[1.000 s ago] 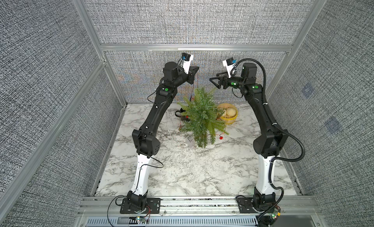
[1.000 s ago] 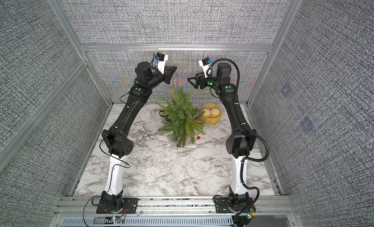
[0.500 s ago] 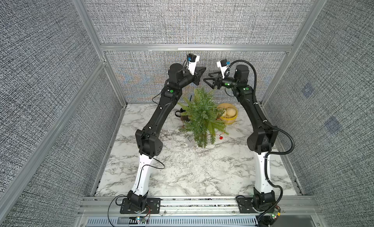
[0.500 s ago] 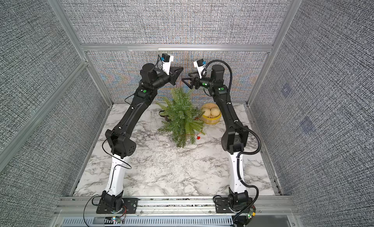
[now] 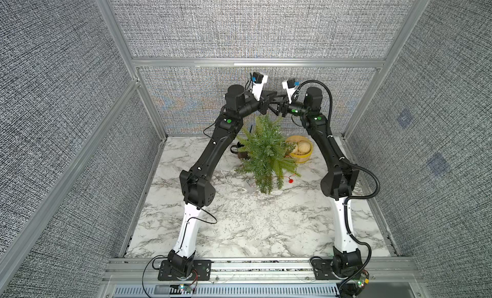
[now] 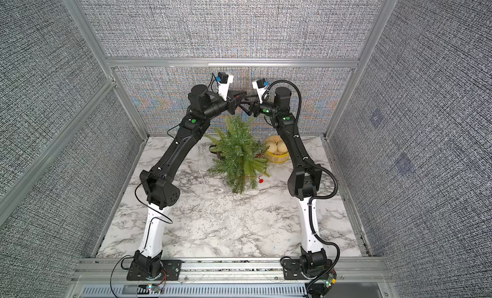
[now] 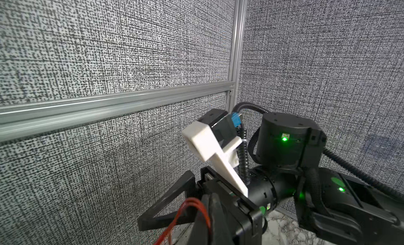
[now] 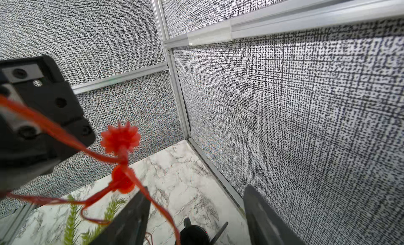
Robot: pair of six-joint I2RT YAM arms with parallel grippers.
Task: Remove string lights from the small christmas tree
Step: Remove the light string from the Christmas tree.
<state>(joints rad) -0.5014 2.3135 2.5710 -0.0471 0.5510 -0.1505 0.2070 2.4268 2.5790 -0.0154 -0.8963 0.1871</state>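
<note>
Top views: left gripper (image 5: 270,98) sits high above the small christmas tree (image 5: 266,155). Its fingers are pressed together, pinching the string lights (image 7: 192,201) wire, as the left wrist view shows. Black mug (image 5: 235,149) stands behind the tree's left side. The tree stands at the back of the table, with one red bulb (image 5: 290,180) dangling at its lower right. Right gripper (image 5: 274,106) meets the left one tip to tip; its fingers (image 8: 131,222) are spread, with wire draped across one. Yellow bowl (image 5: 306,157) is just right of the tree.
</note>
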